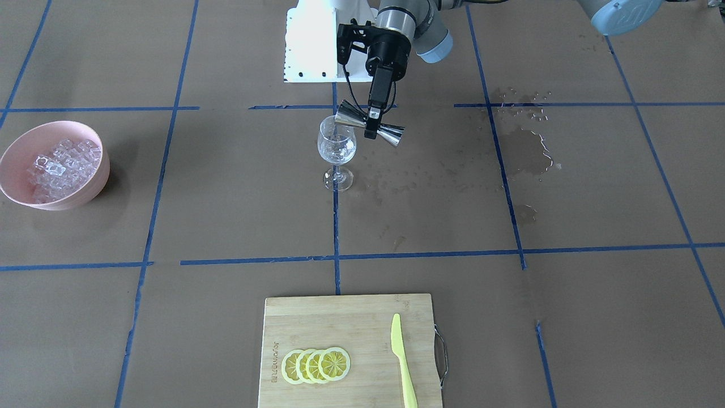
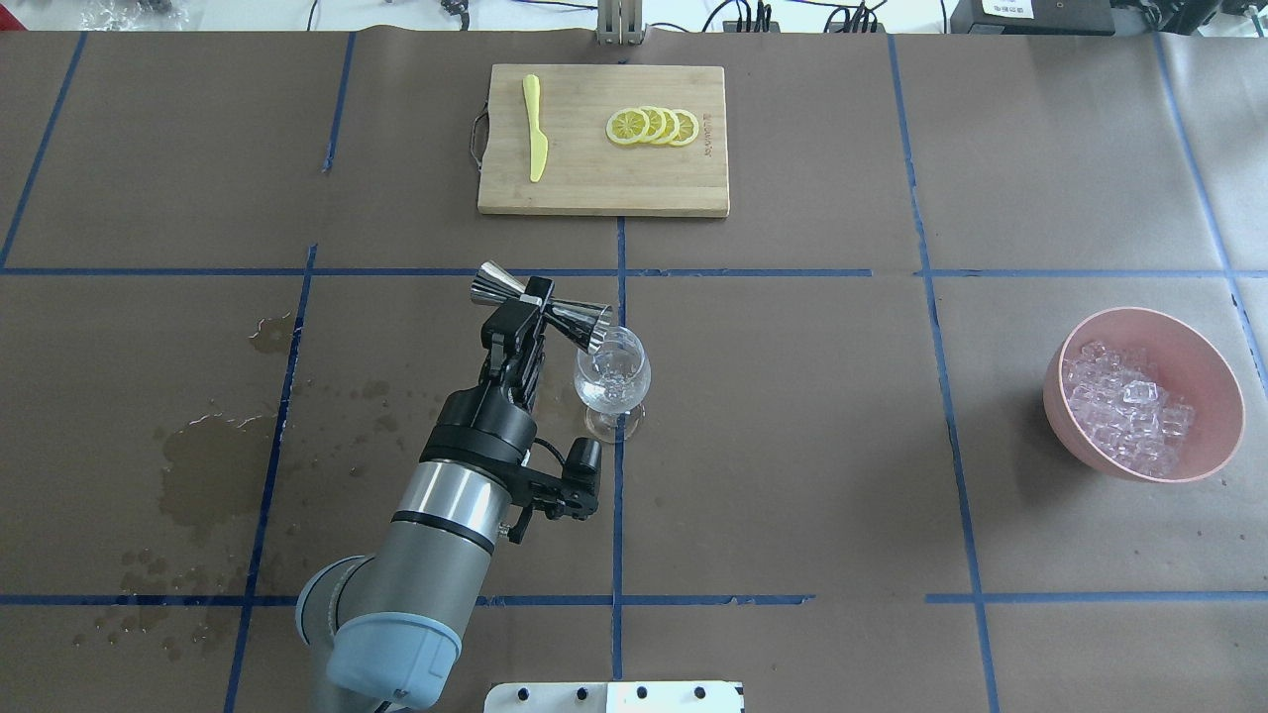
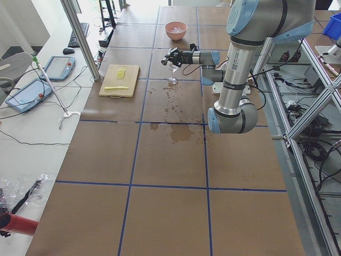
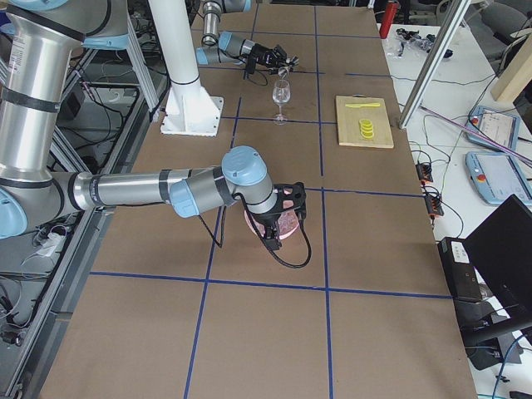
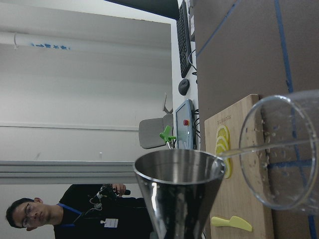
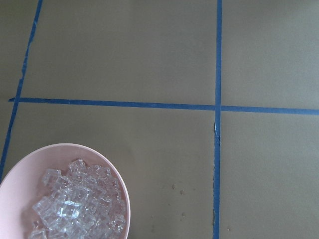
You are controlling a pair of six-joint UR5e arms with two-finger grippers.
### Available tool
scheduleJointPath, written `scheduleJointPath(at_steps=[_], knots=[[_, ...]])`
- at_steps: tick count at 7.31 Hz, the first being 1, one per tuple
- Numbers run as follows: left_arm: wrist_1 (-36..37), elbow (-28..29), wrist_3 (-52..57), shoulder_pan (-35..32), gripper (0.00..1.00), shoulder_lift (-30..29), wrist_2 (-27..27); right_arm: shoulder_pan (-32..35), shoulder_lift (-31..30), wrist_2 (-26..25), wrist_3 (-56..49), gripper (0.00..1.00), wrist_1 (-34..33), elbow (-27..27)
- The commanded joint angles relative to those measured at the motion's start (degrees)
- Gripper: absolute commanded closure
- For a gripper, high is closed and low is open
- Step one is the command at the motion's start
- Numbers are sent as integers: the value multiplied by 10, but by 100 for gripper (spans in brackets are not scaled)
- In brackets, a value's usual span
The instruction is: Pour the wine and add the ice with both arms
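Observation:
My left gripper is shut on the waist of a steel double jigger and holds it tilted, one cup over the rim of a clear wine glass standing mid-table. It also shows from overhead with the glass. In the left wrist view a thin, nearly colourless stream of wine runs from the jigger into the glass. The ice is heaped in a pink bowl. My right gripper hangs over that bowl; I cannot tell if it is open.
A bamboo cutting board with lemon slices and a yellow knife lies at the far edge. Wet spill stains darken the paper on my left side. The white pedestal stands behind the glass.

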Motion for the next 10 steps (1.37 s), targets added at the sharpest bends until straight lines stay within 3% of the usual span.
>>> scheduleJointPath(at_steps=[1, 3, 5, 7, 10], knots=[[-4, -2, 14, 0, 100, -2, 2, 0, -1, 0, 1, 0, 0, 1], [-22, -24, 13, -1, 100, 3, 2, 0, -1, 0, 1, 0, 1, 3], [-102, -25, 13, -7, 100, 4, -5, 0, -1, -1, 0, 0, 1, 2], [-152, -25, -10, -17, 100, 18, -48, 0, -1, -2, -1, 0, 1, 2], [-243, -26, -49, -20, 100, 110, -68, 0, -1, -3, -3, 0, 1, 2]])
